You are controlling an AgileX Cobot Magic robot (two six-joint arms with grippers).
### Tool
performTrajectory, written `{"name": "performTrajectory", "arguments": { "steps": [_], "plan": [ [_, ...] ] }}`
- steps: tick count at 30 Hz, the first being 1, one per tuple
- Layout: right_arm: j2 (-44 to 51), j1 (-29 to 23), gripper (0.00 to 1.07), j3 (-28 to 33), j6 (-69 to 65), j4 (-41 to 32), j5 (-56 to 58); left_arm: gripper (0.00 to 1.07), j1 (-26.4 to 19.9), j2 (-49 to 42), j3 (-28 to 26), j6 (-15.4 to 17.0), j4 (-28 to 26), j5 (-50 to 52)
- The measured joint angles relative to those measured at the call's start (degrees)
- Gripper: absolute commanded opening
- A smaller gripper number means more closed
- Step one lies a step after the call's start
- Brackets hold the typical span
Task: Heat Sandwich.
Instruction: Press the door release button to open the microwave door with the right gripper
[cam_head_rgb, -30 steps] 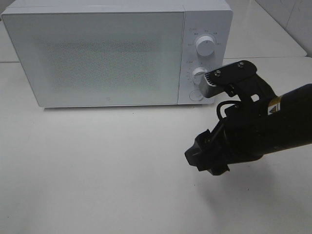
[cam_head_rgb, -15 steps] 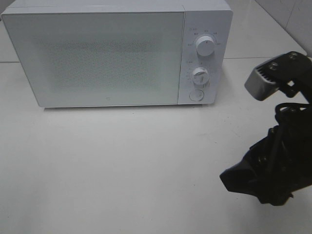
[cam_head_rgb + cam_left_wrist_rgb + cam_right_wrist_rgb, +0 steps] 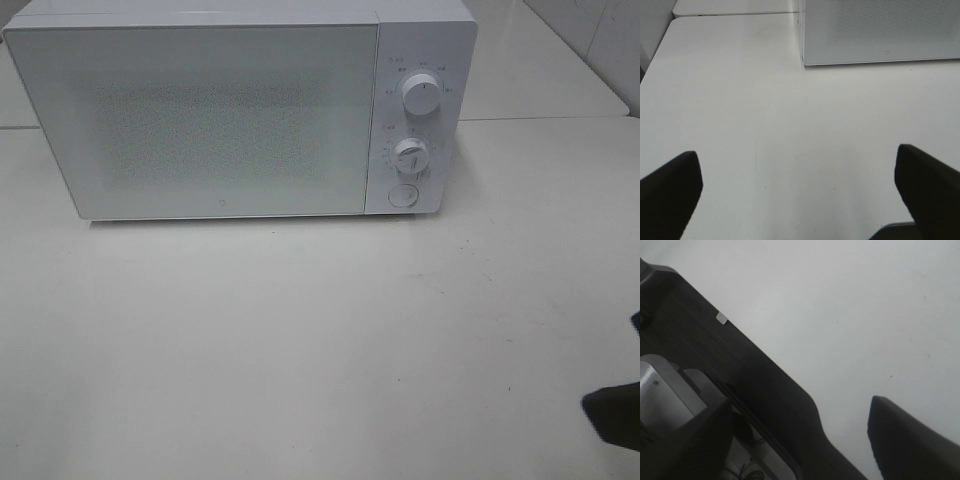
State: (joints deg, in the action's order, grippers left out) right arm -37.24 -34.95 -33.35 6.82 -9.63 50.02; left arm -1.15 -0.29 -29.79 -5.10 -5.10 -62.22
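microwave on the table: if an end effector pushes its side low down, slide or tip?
Probably slides rather than tips: the microwave is wide and squat, sitting flat on the table. Likely heavy, given its bulk, so expect real resistance. The smooth white tabletop may let it skid, though its feet are not visible.

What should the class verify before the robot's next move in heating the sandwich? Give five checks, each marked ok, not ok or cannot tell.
1. Microwave door shut: ok.
2. Sandwich inside the microwave: cannot tell.
3. Left tool open and empty: ok.
4. Right tool open and empty: ok.
5. Lower dial set to a heating time: cannot tell, markings too small.
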Motion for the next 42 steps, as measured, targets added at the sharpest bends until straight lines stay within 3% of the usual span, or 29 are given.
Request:
{"name": "performTrajectory", "arguments": {
  "steps": [6,13,19,42],
  "plan": [
    [10.8,0.0,0.80,0.0,-5.6,5.7,4.2,0.98,0.0,0.0,0.0,0.0,0.0,0.0],
    [20.8,0.0,0.78,0.0,-12.5,15.3,12.0,0.98,0.0,0.0,0.0,0.0,0.0,0.0],
    [25.4,0.8,0.76,0.5,-13.6,16.9,13.2,0.98,0.0,0.0,0.0,0.0,0.0,0.0],
    [37.5,22.6,0.76,4.4,-13.6,17.1,7.4,0.98,0.0,0.0,0.0,0.0,0.0,0.0]
  ]
}}
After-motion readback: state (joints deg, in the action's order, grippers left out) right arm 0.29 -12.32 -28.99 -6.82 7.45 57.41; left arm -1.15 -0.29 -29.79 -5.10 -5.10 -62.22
